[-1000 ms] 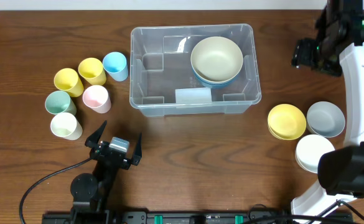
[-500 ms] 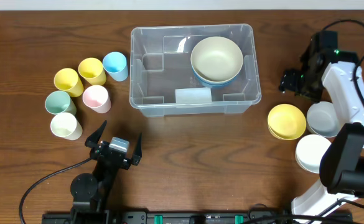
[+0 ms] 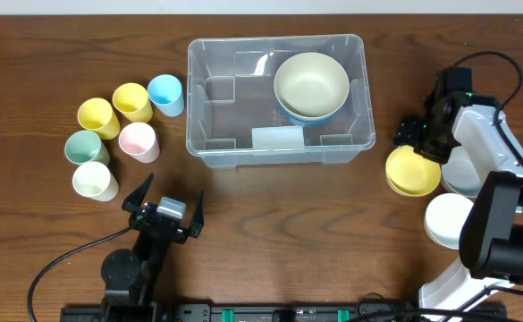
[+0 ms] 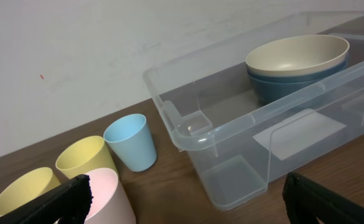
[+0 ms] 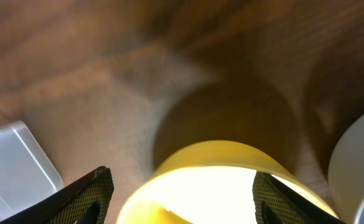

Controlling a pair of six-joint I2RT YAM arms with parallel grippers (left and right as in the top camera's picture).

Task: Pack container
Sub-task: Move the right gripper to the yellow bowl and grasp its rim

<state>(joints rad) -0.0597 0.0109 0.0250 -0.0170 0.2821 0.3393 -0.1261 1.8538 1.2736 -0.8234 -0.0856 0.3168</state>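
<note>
The clear container (image 3: 209, 150) stands at the table's middle back and holds a cream bowl (image 3: 311, 82) stacked in a blue bowl (image 3: 307, 117); it also shows in the left wrist view (image 4: 188, 134). My right gripper (image 3: 419, 141) is open, low over the rim of the yellow bowl (image 3: 413, 174), whose rim lies between the fingers in the right wrist view (image 5: 225, 180). My left gripper (image 3: 165, 199) is open and empty near the front edge, apart from the cups.
Several cups stand at the left: yellow (image 3: 97, 117), yellow (image 3: 131, 101), blue (image 3: 165, 94), pink (image 3: 139, 140), green (image 3: 85, 148), white (image 3: 94, 180). A grey bowl (image 3: 468, 174) and a white bowl (image 3: 447, 219) sit beside the yellow bowl at the right.
My right arm has swung from the far right back corner forward and down to the yellow bowl. The left arm has not moved.
</note>
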